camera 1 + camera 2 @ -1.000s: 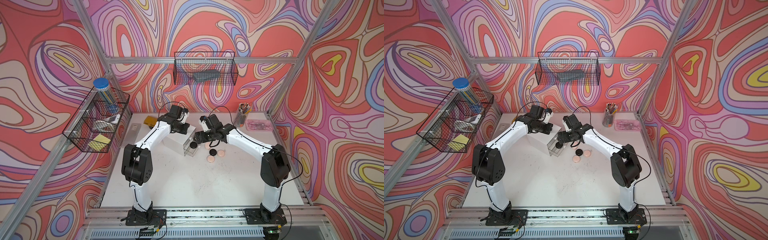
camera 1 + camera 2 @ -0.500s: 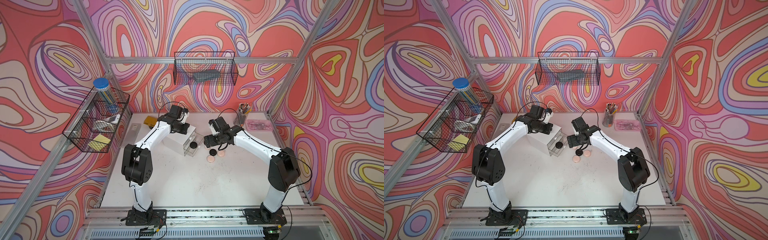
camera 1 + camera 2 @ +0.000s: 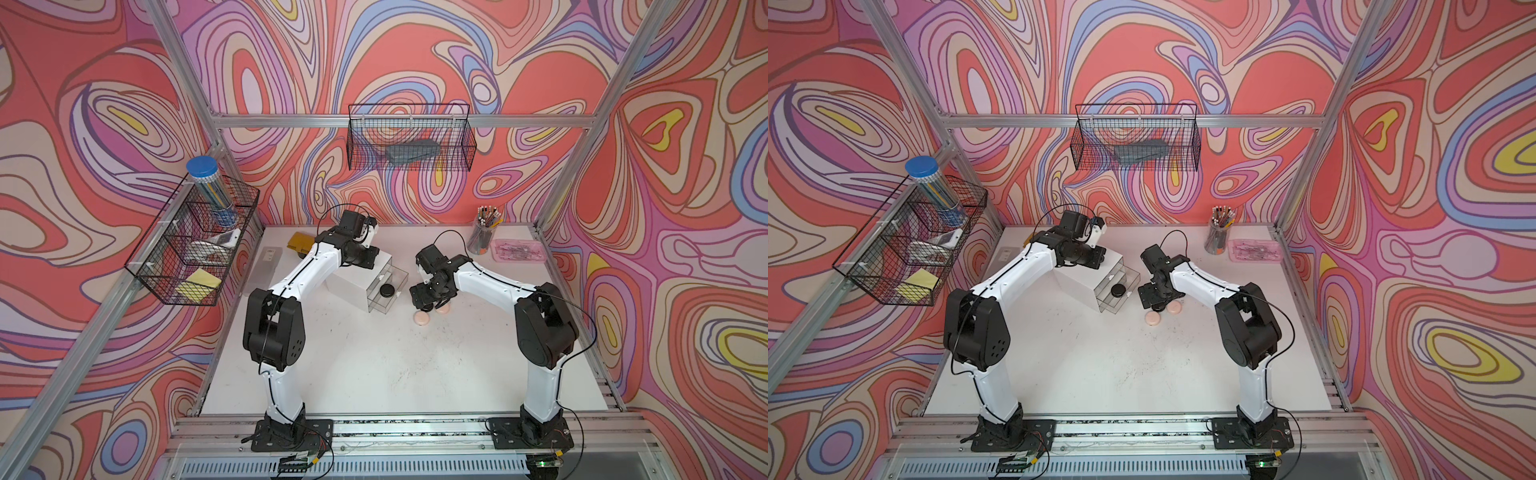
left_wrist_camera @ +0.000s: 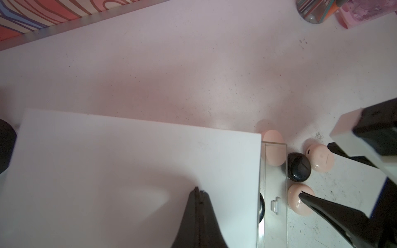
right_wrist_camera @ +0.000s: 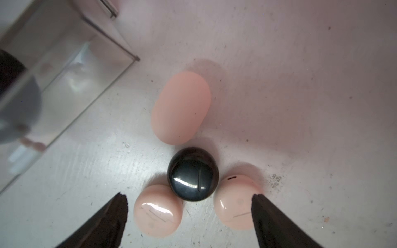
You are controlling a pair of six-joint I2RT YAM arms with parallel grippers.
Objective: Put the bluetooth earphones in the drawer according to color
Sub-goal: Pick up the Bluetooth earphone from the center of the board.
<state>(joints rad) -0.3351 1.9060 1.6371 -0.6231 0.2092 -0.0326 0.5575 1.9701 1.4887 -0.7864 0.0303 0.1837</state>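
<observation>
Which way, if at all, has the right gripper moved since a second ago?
Yes: in a top view the right gripper has left the open drawer and moved away from it, to hang open over the pink cases beside it.

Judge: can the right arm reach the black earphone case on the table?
Probably yes: the open right gripper hangs over the black earphone case, nothing covering it, though two pink cases crowd its sides.

Both top views look steeply down from high above the front edge, facing the back wall (image 3: 395, 83), showing the whole table (image 3: 374, 365). The two wrist views sit close above it, looking down; both share the black case (image 5: 193, 174) and pink cases (image 5: 181, 109).
</observation>
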